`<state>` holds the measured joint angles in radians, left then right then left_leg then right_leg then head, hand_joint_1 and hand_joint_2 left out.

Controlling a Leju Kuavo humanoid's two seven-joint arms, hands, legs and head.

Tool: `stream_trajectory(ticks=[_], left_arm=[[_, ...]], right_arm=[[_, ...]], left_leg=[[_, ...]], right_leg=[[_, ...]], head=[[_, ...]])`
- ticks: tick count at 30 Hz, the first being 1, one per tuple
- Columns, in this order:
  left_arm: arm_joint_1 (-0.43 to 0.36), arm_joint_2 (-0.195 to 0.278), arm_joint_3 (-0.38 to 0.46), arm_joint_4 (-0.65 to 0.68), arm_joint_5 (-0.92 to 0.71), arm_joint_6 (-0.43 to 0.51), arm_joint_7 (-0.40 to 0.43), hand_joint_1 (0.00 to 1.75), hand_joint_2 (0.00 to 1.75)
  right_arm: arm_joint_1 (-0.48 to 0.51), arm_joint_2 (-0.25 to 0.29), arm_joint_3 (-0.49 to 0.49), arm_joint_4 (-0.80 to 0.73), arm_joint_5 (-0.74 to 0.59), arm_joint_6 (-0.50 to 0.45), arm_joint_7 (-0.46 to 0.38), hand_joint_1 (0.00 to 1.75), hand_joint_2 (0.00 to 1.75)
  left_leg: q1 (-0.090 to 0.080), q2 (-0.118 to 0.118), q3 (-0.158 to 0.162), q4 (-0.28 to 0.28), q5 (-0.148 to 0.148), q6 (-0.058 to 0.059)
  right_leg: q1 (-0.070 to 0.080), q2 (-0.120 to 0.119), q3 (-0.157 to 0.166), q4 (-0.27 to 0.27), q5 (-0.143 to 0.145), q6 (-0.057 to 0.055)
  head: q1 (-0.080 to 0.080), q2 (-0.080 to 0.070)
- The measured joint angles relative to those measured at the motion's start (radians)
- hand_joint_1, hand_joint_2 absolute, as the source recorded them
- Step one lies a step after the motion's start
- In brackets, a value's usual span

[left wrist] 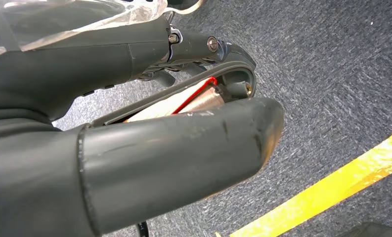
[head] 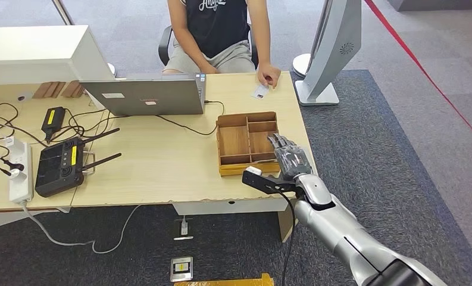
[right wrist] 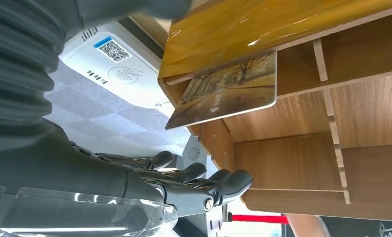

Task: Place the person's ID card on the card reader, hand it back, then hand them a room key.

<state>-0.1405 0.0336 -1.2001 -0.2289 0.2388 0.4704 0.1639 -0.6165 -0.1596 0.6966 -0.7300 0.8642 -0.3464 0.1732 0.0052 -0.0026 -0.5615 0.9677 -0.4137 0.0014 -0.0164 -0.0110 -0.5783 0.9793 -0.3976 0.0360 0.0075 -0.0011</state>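
The right hand (head: 290,159) is held out over the near right corner of the wooden tray (head: 233,143), above the tabletop (head: 156,173). Its fingers (right wrist: 223,180) are stretched out side by side, and nothing is held in them. Whether the tray is touched by them cannot be told.

The left hand (left wrist: 134,148) is seen hanging over grey carpet beside a yellow floor line (left wrist: 327,190). Its thumb and fingers are drawn in close together, and a pale thing with a red edge is seen between them.

A small white card (head: 260,91) is pressed on the far edge of the tabletop by the person's hand (head: 268,74). The person is seated behind the tabletop. No words can be read on this card.

In the right wrist view, a card with a picture of trees (right wrist: 223,91) is seen leaning in one compartment of the tray, under its yellow edge. The small writing on it is too blurred to read. Beside the tray a white device (right wrist: 117,66) is seen, with a square code and a wave mark printed on it.

A laptop (head: 144,95), a black remote controller and a white power strip (head: 20,170) are laid on the left part of the tabletop.
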Motion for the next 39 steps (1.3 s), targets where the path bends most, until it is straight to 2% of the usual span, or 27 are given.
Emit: stream_trajectory(ticks=[1,39], left_arm=[[0.0,0.0,0.0,0.0,0.0,0.0,0.0,0.0,0.0],[-0.001,0.0,0.0,0.0,-0.008,0.0,0.0,0.0,0.0]], right_arm=[[0.0,0.0,0.0,0.002,-0.003,0.0,-0.001,1.75,1.75],[-0.008,0.01,0.0,0.038,-0.044,-0.008,-0.018,1.75,1.75]], left_leg=[[0.0,0.0,0.0,0.0,0.0,0.0],[0.0,0.0,0.0,0.0,0.0,0.0]], right_leg=[[0.0,0.0,0.0,0.0,0.0,0.0],[0.0,0.0,0.0,0.0,0.0,0.0]], head=[[0.0,0.0],[0.0,0.0]])
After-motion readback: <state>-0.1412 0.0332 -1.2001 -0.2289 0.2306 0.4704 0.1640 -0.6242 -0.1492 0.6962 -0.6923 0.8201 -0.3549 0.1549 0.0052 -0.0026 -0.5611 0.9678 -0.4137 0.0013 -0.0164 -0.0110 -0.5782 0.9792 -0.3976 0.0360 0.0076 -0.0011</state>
